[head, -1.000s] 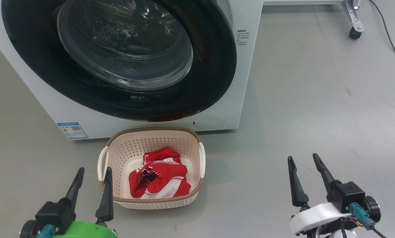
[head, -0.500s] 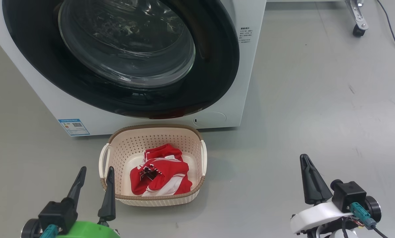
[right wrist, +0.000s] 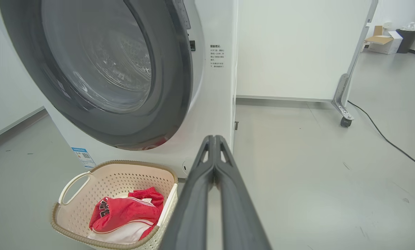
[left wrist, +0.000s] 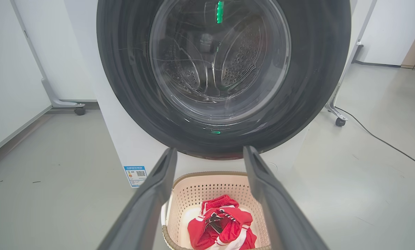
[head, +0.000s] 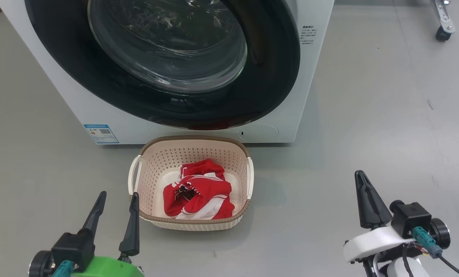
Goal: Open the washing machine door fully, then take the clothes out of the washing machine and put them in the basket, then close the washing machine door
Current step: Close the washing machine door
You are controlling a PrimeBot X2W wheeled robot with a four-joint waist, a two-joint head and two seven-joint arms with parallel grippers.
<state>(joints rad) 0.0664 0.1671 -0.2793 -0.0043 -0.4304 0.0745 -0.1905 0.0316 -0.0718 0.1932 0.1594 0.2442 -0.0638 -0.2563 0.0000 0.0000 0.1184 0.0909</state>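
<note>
The washing machine door [head: 275, 77], glossy black with a glass bowl, stands ajar on the white washing machine [head: 318, 57]. In front of it on the floor stands the cream basket [head: 193, 139], with the red clothes [head: 202, 194] inside. My left gripper [head: 119, 194] hovers open and empty just left of the basket. My right gripper [head: 360, 175] is shut on nothing, well to the basket's right. The left wrist view shows the left gripper [left wrist: 210, 150] open before the door [left wrist: 315, 86], over the basket [left wrist: 207, 173] and clothes [left wrist: 225, 225]. The right wrist view shows the right gripper [right wrist: 214, 137] shut, beside the basket [right wrist: 124, 162].
A blue sticker [head: 100, 133] sits low on the machine's front. A castered frame leg [head: 443, 32] stands at the back right, with a black cable [right wrist: 384, 135] on the floor near it. Grey floor spreads to the right of the basket.
My right gripper's fingers have closed together on nothing. The head camera has shifted, so the whole picture moved right; machine, basket and clothes stay put.
</note>
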